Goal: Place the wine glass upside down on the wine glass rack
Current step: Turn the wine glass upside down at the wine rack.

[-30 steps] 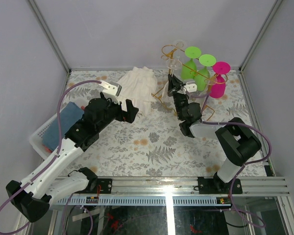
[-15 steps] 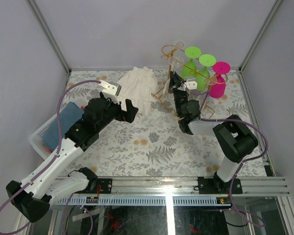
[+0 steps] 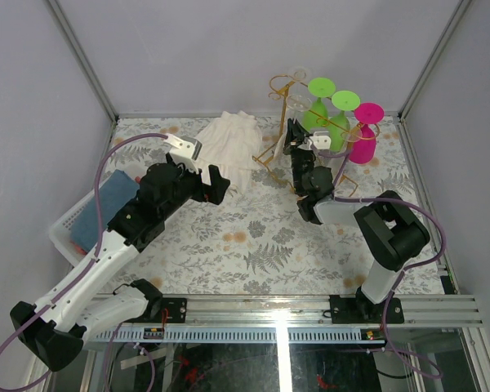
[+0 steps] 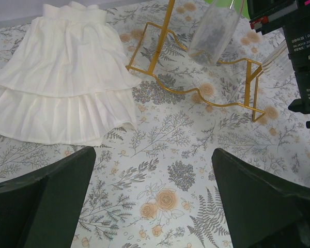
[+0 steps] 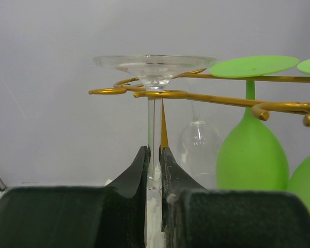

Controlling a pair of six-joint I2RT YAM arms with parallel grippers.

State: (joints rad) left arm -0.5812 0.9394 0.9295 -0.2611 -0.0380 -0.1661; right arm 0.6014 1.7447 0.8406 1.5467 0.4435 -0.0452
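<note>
The right fingers (image 5: 132, 178) clamp the wine glass (image 5: 154, 66) by its stem, foot just above the rack (image 5: 217, 98) rails. Letting go off-centre could drop and shatter it. The left fingers (image 4: 57, 196) stand wide apart.

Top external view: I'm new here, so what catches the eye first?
Bright green glasses and a pink glass hang upside down on the gold wine glass rack, far right. There the right gripper is shut on the stem of the clear wine glass, its foot over the rails.
</note>
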